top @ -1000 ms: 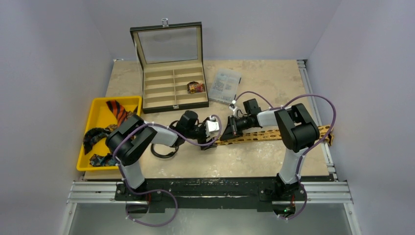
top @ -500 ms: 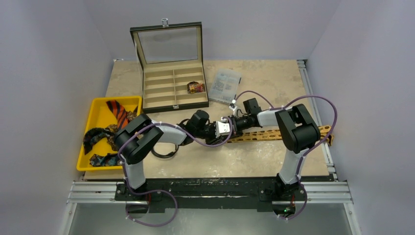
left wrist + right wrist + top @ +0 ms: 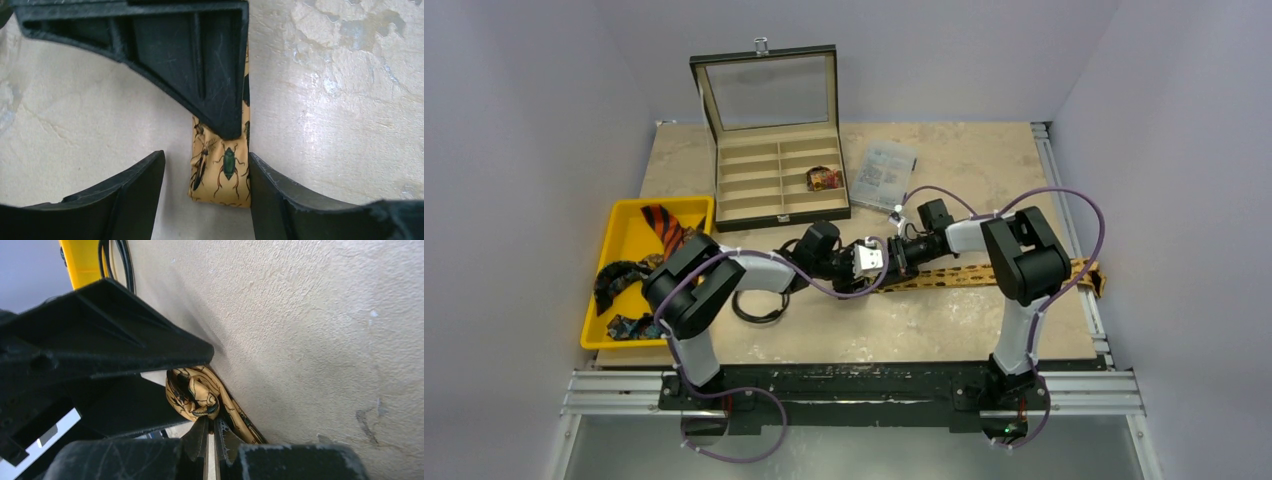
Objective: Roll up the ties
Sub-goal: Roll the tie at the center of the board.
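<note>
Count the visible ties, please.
5. A gold beetle-print tie lies on the table; a rolled tie sits in the open case; an orange striped tie, a middle dark tie and a near dark tie lie in the yellow tray, where more may be hidden.

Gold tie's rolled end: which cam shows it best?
Right wrist: the curl of the gold tie sits just ahead of the right gripper, coils visible. Left wrist shows that end from above, beetle print, no coil. Top external shows only its long strip; the end is hidden there.
</note>
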`<state>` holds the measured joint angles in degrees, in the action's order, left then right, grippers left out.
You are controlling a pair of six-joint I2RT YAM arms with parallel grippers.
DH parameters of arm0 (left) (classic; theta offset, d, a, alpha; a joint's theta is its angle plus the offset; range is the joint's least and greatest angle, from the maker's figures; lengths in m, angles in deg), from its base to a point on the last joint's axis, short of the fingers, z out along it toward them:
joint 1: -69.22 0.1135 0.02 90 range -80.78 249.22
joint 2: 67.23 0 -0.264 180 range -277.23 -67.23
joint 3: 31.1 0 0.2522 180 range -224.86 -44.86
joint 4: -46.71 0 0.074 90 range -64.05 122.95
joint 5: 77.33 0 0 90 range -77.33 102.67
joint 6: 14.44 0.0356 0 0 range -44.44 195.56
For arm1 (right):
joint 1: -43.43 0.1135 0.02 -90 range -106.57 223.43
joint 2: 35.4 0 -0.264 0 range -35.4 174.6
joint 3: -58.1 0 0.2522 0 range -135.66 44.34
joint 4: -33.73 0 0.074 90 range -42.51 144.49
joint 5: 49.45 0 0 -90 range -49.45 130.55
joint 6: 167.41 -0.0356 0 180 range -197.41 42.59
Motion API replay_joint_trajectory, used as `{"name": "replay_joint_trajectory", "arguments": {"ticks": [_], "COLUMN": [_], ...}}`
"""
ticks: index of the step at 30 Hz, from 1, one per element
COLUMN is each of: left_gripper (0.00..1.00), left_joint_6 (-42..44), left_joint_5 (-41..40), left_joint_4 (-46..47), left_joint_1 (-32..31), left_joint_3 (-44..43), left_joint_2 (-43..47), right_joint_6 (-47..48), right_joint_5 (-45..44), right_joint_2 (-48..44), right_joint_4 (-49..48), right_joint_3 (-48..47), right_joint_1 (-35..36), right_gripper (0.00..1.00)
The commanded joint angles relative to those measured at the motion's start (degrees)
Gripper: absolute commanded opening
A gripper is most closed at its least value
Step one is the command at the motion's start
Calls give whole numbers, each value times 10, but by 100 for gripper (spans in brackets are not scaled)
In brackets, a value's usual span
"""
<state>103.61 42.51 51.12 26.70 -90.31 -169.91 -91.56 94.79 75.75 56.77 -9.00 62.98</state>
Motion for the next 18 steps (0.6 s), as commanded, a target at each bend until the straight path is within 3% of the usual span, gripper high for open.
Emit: {"name": "replay_joint_trajectory", "arguments": {"ticks": [1,11,18], "left_gripper": [60,59,60], "left_joint_6": [-28,-98,-53], "left_joint_5": [1,22,27], "left_joint_4": [-14,196,221], "left_joint_1": [25,27,22], "left_joint_3": [40,131,94], "left_joint_2": [14,21,-26], "right_joint_6": [44,57,56], "right_joint_5": [-63,-70,-55], "right_joint_2": [21,55,47], "right_joint_4": [33,63,47], "right_joint_3": [-2,-29,-18], "right_joint_1": [-1,-4,-4], "right_gripper": [0,0,0]}}
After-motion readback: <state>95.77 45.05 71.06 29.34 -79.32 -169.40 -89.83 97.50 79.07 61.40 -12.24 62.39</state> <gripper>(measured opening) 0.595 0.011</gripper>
